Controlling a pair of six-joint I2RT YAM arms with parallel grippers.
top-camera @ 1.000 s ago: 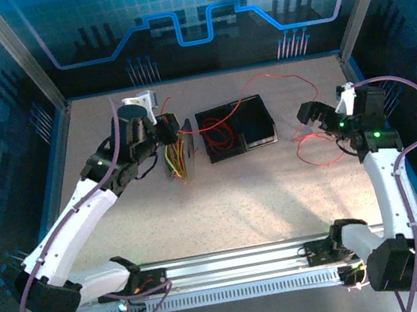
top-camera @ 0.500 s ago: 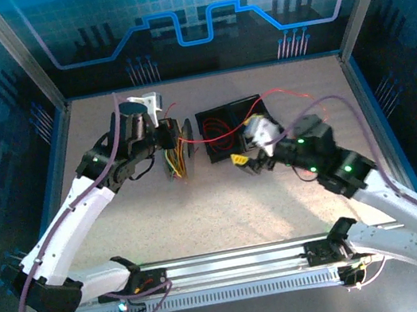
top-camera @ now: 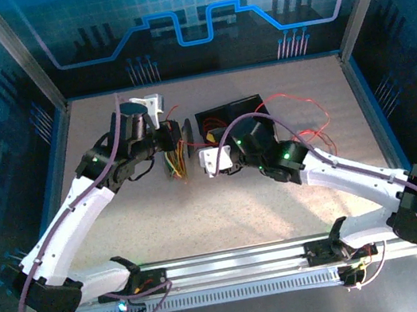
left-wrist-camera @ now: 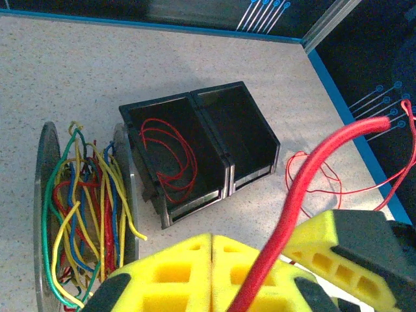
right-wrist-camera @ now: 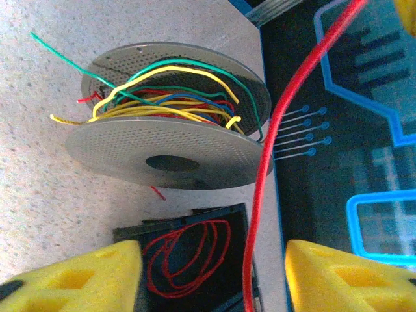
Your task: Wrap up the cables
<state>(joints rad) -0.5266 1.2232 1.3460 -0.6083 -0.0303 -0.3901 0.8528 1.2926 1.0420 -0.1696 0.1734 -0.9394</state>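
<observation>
One red cable (left-wrist-camera: 312,175) runs slantwise across the right finger of my left gripper (left-wrist-camera: 212,239). That gripper is shut, and nothing shows in the seam between its yellow pads. It hangs just above the grey spool (top-camera: 177,160), which stands on edge. My right gripper (right-wrist-camera: 211,260) is open. The red cable (right-wrist-camera: 266,169) passes between its yellow fingers without touching either. In the top view my right gripper (top-camera: 205,147) is over the black bin (top-camera: 231,109), close beside my left gripper (top-camera: 180,134). More red cable lies in loops inside the bin (left-wrist-camera: 170,159).
The spool (right-wrist-camera: 162,156) carries tangled yellow, green, blue and red wires. Loose red cable (top-camera: 314,133) trails on the table right of the bin. Blue-lit walls enclose the table, and a metal rail (top-camera: 236,268) runs along the near edge.
My right arm has swung from the table's right side leftward across the bin to beside my left gripper, its jaws narrowing. My left arm has barely moved.
</observation>
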